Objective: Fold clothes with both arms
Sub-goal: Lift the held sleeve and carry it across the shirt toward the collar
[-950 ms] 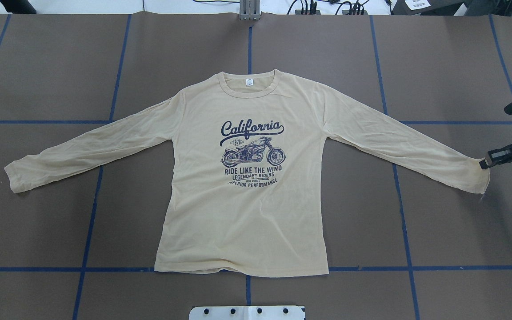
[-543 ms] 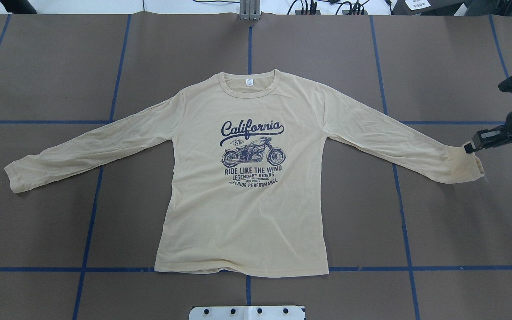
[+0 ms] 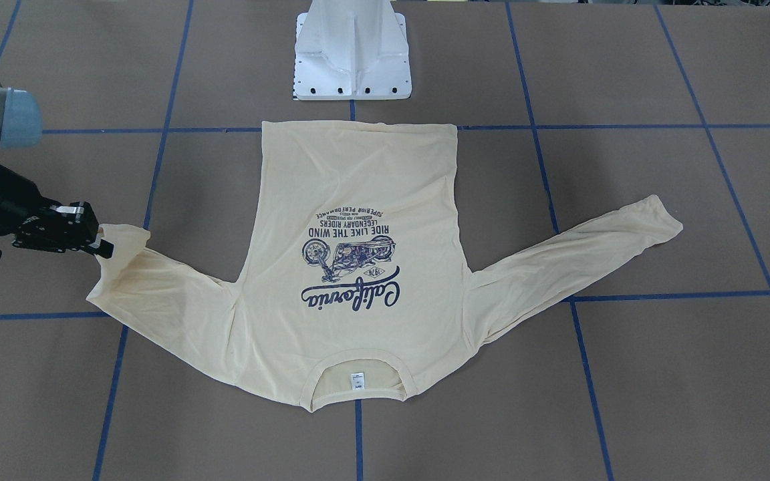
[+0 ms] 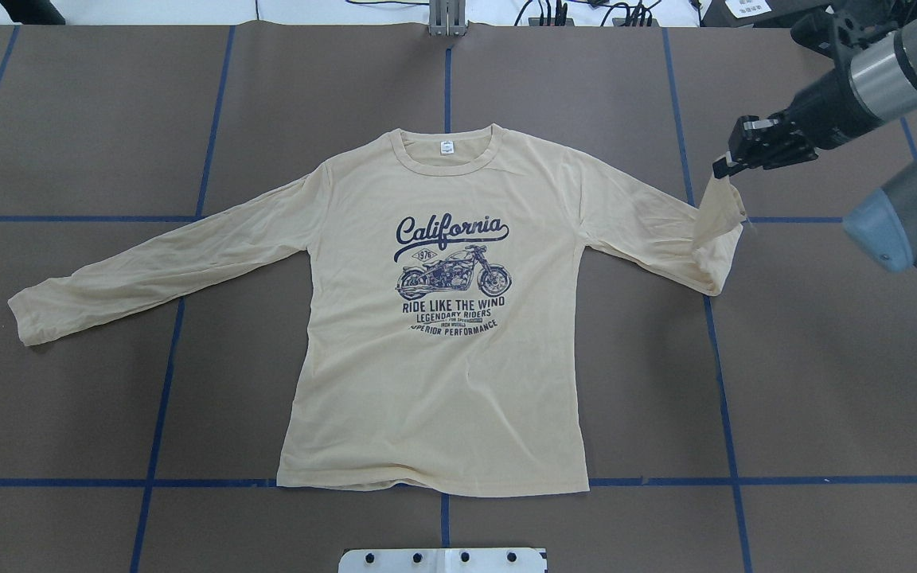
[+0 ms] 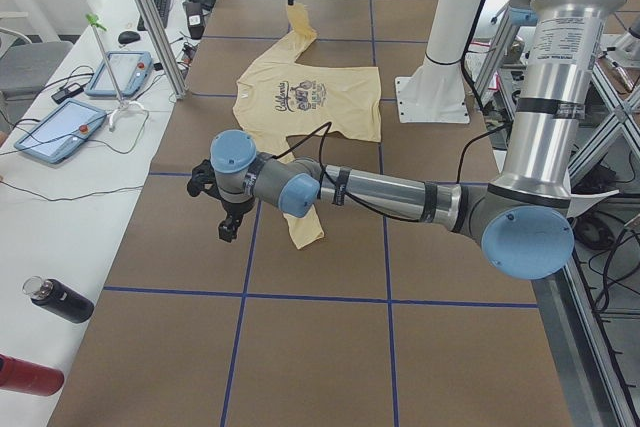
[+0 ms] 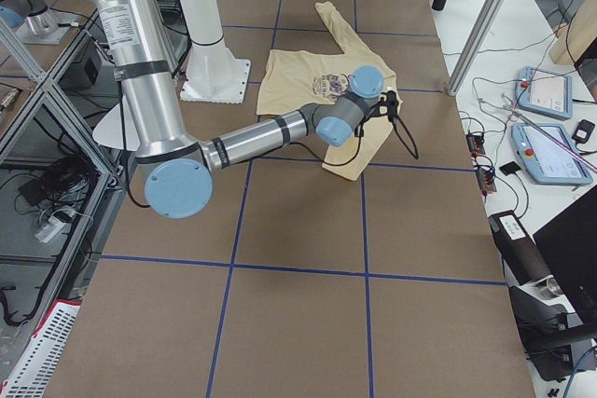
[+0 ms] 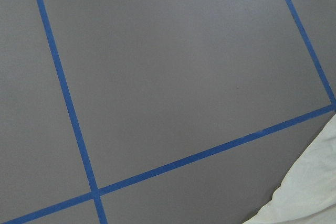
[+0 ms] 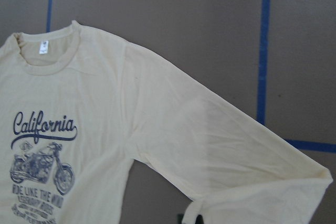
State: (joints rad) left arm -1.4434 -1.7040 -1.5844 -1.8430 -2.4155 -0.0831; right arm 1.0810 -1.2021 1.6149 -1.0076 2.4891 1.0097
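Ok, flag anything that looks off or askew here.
Nothing damaged or spilled. The shirt lies flat, print up; only one sleeve end hangs lifted, pinched in the right tool, which fits folding.

Brown table [image 4: 825, 382]; cream shirt [image 4: 442, 398], white pedestal [image 3: 351, 53] atop

1. The right arm [image 4: 876, 76], silver-grey and jointed with light blue caps, is reaching in from the overhead view's upper right, its forearm slanting down toward the wrist.
2. The right gripper [image 4: 723, 165], black and two-fingered, is pinching shut on the cuff of the pale cream-yellow shirt sleeve [image 4: 718, 216] and holding it raised.
3. The left arm [image 5: 380, 187], of the same silver-grey build, is standing its upper link upright and stretching its forearm out level from the elbow.
4. The left gripper [image 5: 229, 229], black, is pointing straight down from the wrist. Its fingers are showing too small to read their gap.
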